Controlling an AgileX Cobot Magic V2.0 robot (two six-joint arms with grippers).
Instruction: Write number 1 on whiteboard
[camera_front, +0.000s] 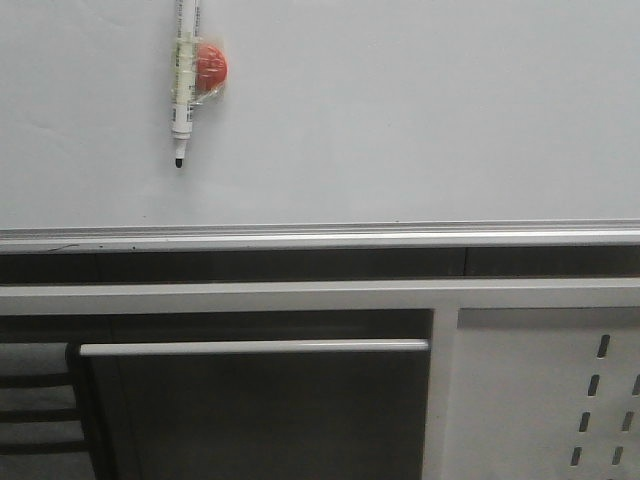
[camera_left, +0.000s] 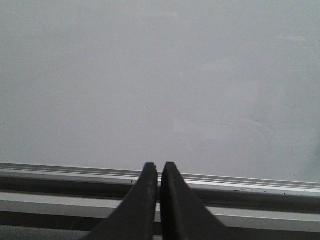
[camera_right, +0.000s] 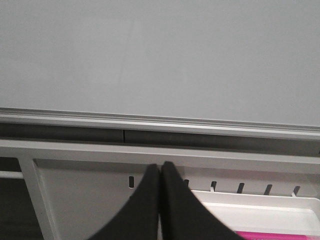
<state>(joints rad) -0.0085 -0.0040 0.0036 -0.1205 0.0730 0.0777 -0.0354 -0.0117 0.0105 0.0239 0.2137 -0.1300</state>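
Pale grey whiteboard (camera_front: 400, 110) fills the far wall, no stroke visible on it.
Marker (camera_front: 184, 80) hangs tip-down upper left, taped beside a red-orange magnet (camera_front: 210, 66). Silver rail (camera_front: 320, 237) along the lower edge, slotted white panel (camera_front: 540, 390) below right. Left pincer (camera_left: 159, 172) and right pincer (camera_right: 161, 172) both closed, empty.

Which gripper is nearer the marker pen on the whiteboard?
Left, probably. The marker pen hangs on the whiteboard's left part; the left gripper and right gripper both sit low by the rail, neither view showing the pen.
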